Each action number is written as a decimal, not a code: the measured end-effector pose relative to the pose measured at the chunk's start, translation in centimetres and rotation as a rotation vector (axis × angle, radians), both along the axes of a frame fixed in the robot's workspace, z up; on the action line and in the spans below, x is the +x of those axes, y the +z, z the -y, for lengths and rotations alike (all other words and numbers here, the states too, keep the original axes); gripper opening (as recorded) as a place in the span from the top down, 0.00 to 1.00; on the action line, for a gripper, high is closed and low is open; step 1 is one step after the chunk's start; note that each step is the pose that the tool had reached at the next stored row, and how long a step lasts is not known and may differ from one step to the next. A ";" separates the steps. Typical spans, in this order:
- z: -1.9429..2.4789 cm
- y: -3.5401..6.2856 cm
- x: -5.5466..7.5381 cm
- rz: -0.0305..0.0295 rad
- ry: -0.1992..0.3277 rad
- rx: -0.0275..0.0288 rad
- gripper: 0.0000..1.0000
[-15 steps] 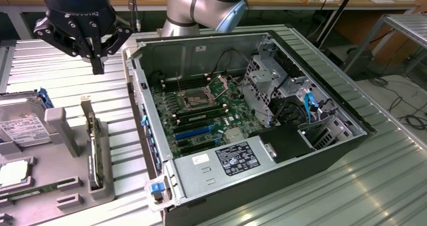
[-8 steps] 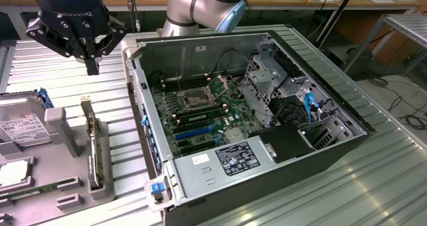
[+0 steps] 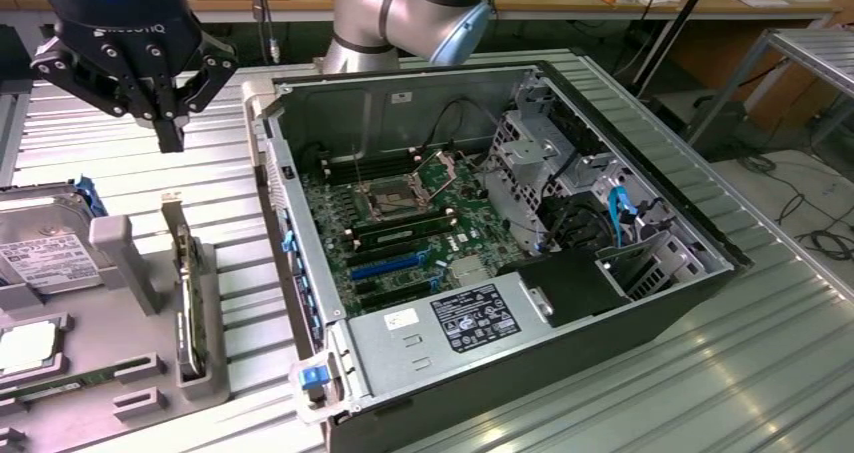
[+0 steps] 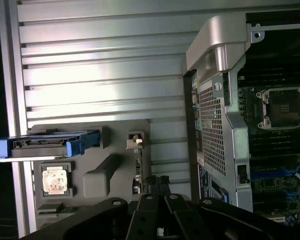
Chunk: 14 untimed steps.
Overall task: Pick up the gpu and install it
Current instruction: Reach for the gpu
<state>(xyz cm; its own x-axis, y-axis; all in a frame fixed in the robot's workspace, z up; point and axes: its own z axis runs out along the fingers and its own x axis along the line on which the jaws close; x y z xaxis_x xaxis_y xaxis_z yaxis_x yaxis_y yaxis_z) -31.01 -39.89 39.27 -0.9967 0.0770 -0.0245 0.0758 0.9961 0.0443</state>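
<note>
Hard drive (image 3: 40,258): silver, with a white printed label too fine to read. It sits in a blue caddy at the exterior view's far left, in a grey holder (image 3: 127,263).
Processor chip (image 3: 27,348): a square with a metal lid, lying flat in a pocket of the holder, nearer the camera than the hard drive.
Memory stick (image 3: 60,383): long, narrow and green, lying flat in the holder just beside the processor chip.
Gripper (image 3: 170,138): black, with partial "ROBOTIQ" lettering on its body and a blue light above that. The fingers are pressed together and grip nothing. It hangs over the table (image 3: 747,353), apart from the gpu.
Gpu (image 3: 190,303): a green card standing on edge in a slot of the holder, silver bracket at its far end. It lies between the hard drive and the case and is not installed.
Computer case (image 3: 667,293): a black tower on its side with the side panel off and a blue latch at the near corner.
Motherboard (image 3: 400,223): green, with a bare processor socket, seated memory and blue expansion slots.
Power supply (image 3: 454,323): grey, with a black-and-white rating label whose print is unreadable.
Cables (image 3: 618,208): blue, beside the drive cage at the exterior view's right.
</note>
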 end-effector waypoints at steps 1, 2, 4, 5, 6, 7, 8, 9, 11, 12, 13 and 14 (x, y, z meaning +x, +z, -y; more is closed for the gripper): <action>0.00 -0.01 -0.2 0.0001 0.000 0.0000 0.89; 0.00 -0.01 -0.4 0.0000 0.000 0.0000 0.89; 0.00 -0.01 -0.7 0.0000 0.000 0.0001 0.89; 0.00 -0.01 -0.8 0.0000 0.000 0.0000 0.89; 0.00 -0.01 -1.0 0.0000 0.000 0.0000 0.89; 0.00 -0.01 -1.1 -0.0001 0.000 0.0000 0.89; 0.00 -0.01 -1.2 0.0000 0.000 0.0000 0.89; 0.00 -0.02 -1.3 0.0000 0.000 0.0000 0.89; 0.00 -0.02 -1.7 0.0000 0.000 0.0001 0.89; 0.00 -0.02 -1.8 0.0000 0.000 0.0000 0.89; 0.00 -0.02 -2.0 0.0000 0.000 0.0000 0.89; 0.00 -0.03 -2.1 0.0000 0.000 0.0000 0.89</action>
